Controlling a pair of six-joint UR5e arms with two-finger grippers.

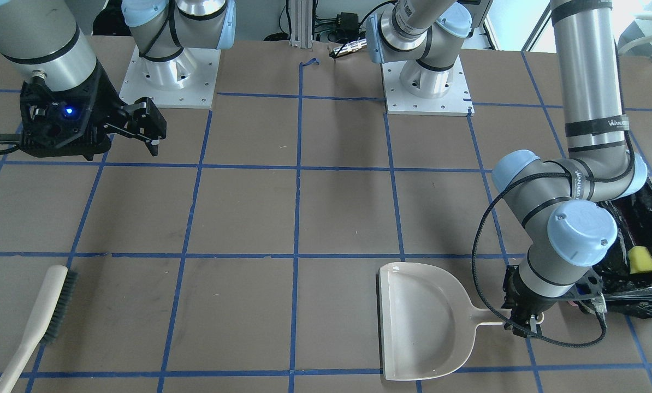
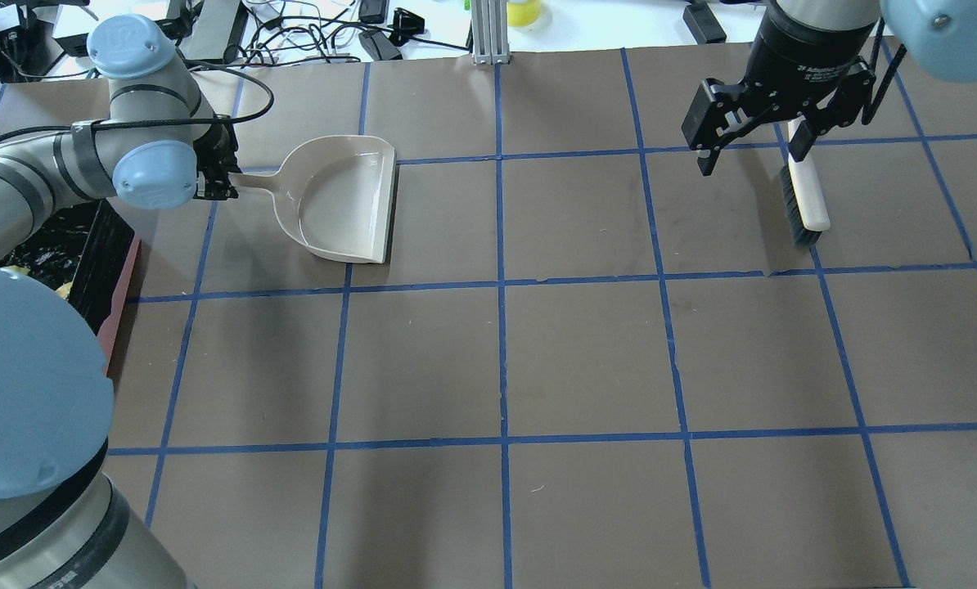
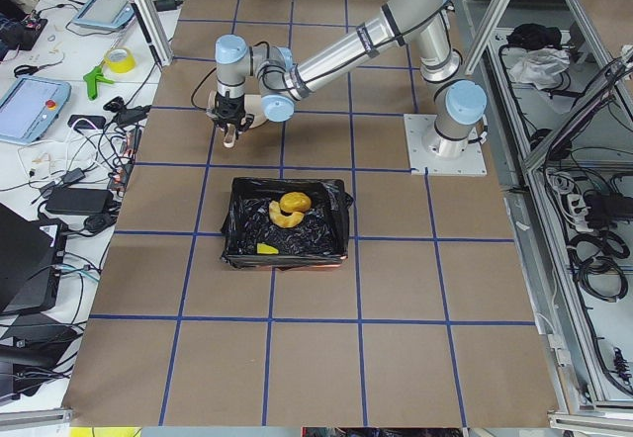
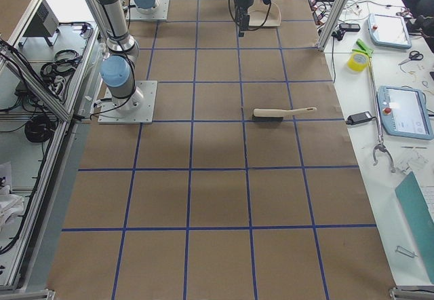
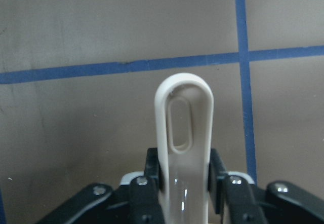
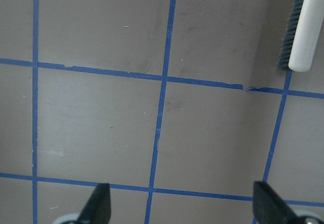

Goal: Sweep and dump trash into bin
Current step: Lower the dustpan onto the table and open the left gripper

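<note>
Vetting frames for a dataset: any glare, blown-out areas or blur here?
Exterior front-facing: top right corner blown out white; the black liner of the bin glints. Overhead exterior: soft arm shadows on the table, sheen inside the dustpan. Left wrist-mounted: the left pincer, very near, looks slightly soft. Right wrist-mounted: even light, crisp tape lines.
</note>
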